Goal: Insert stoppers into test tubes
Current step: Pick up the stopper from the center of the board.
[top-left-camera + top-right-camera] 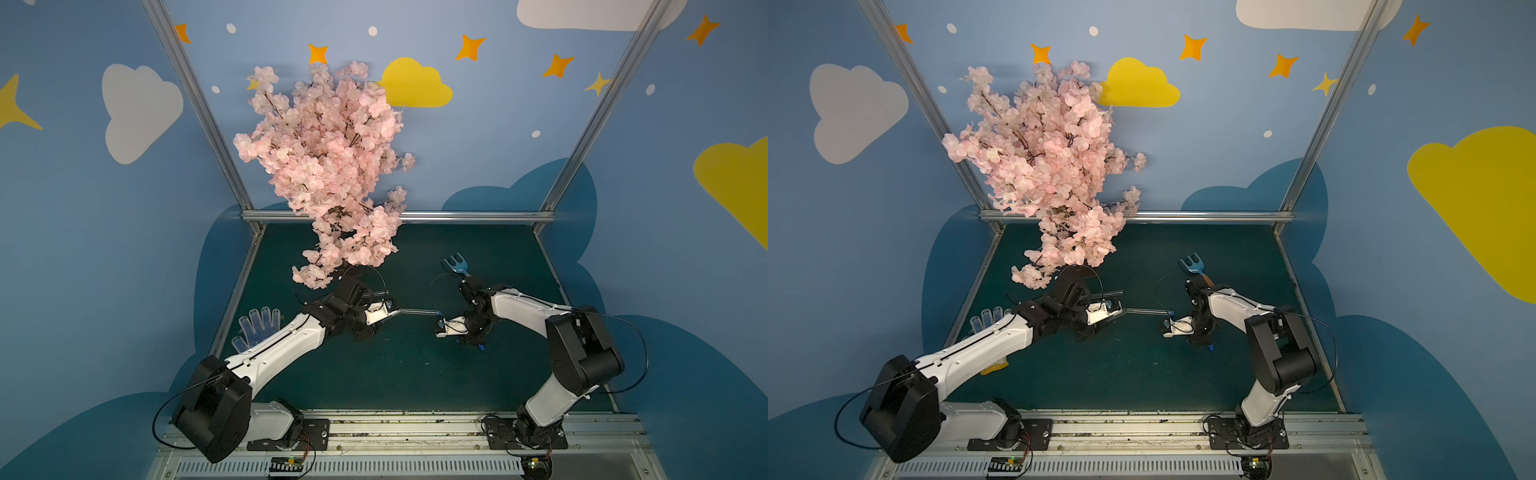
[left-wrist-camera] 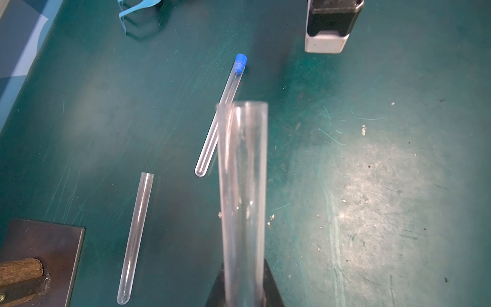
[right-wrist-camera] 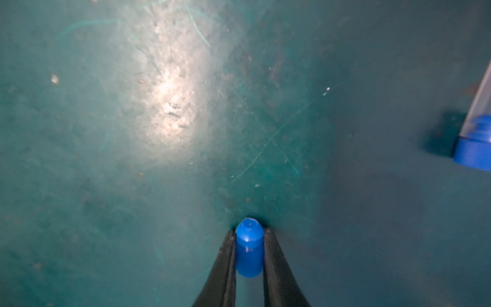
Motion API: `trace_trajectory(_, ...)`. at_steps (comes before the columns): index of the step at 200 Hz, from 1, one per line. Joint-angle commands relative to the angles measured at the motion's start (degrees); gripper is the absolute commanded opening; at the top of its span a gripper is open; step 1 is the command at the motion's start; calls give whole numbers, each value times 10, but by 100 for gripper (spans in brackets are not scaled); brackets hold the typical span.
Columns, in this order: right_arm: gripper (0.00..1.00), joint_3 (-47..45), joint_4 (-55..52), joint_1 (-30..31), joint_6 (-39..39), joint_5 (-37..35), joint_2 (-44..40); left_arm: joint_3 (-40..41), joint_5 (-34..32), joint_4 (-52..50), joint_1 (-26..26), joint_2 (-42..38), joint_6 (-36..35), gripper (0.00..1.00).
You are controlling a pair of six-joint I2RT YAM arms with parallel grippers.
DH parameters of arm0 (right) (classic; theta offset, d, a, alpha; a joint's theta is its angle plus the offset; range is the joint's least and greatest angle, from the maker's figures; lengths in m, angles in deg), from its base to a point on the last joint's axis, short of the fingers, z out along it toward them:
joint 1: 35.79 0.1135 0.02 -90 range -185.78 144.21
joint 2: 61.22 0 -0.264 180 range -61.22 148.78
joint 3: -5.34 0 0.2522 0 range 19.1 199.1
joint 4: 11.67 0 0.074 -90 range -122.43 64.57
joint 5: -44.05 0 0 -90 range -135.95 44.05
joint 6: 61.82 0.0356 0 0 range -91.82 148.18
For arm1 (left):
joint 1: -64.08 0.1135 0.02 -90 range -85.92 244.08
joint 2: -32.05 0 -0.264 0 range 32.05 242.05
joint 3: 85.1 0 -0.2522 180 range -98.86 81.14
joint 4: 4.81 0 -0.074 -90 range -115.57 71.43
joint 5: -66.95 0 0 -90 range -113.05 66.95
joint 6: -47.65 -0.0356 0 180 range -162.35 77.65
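Insertion risk: stopper (image 3: 249, 249) slip, tube (image 2: 243, 186) push-back

The right gripper (image 3: 249, 235) is clamped on the stopper low over the table (image 2: 372, 186), right of centre. The left gripper (image 2: 244, 288) is clamped on the tube's closed end over the centre, mouth free. If the axes are misaligned, the stopper may pivot out of the tips, or the smooth tube may slide back.

Green table (image 1: 374, 374): test tubes (image 2: 135, 239), fork (image 1: 456, 266), glove (image 1: 257, 326)

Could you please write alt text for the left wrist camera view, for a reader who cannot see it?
The left gripper holds an open test tube over a green mat. On the mat lie a stoppered tube and an unstoppered tube.
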Motion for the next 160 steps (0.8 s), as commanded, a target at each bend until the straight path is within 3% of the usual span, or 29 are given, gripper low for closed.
trace_trajectory(1,14,-19,3,3,0,-7,-4,3,2,-1,2,-7,2,3)
trace_trajectory(39,13,-24,13,13,16,19,-44,10,-5,1,1,-6,-9,3)
trace_trajectory(74,13,-26,16,61,42,42,-70,17,3,8,-2,-9,-25,3)
trace_trajectory(160,15,-29,109,147,116,61,-23,30,-7,13,-4,0,-38,3)
